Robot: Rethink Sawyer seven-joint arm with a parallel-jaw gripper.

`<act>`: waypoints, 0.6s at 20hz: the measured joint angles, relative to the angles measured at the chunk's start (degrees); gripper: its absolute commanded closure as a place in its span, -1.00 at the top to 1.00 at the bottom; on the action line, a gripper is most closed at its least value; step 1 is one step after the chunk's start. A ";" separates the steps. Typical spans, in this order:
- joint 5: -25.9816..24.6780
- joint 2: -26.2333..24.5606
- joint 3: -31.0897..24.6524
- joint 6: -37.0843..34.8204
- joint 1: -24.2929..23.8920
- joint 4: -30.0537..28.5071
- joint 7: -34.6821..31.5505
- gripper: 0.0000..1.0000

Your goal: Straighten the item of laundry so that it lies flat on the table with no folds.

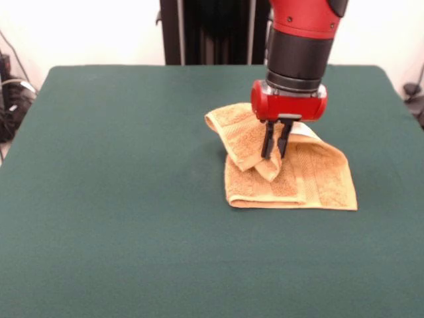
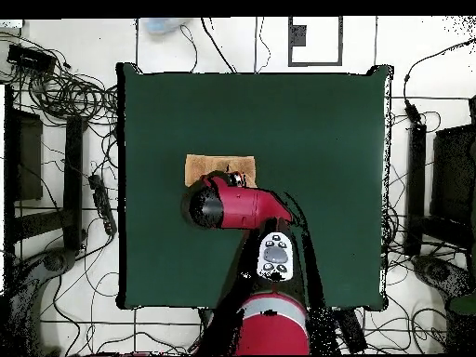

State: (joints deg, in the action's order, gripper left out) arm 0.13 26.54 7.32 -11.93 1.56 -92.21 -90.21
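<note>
The orange-tan towel (image 1: 311,179) lies crumpled and folded over itself on the dark green table (image 1: 132,165), right of centre in the front view. One flap with a paler band stripe is drawn up from the pile. My gripper (image 1: 275,154) comes straight down onto it, and its two black fingers (image 1: 267,140) stand close together, pinched on that raised flap. In the overhead view only the far strip of the towel (image 2: 218,167) shows on the table (image 2: 325,139). The red arm head (image 2: 223,206) covers the rest of the towel and the gripper.
The towel sits well inside the table's edges. The black pedestal column (image 1: 212,30) stands behind the far edge. Cables and stands (image 2: 65,139) lie on the floor around the table.
</note>
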 measured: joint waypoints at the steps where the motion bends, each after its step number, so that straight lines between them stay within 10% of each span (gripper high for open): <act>1: -0.01 0.25 -0.29 -0.01 -0.36 -0.17 0.00 -1.00; 12: -0.02 4.21 -1.53 -0.74 -6.64 -0.78 0.00 -1.00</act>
State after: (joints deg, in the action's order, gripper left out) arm 0.11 30.75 5.79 -12.67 -5.08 -92.99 -90.21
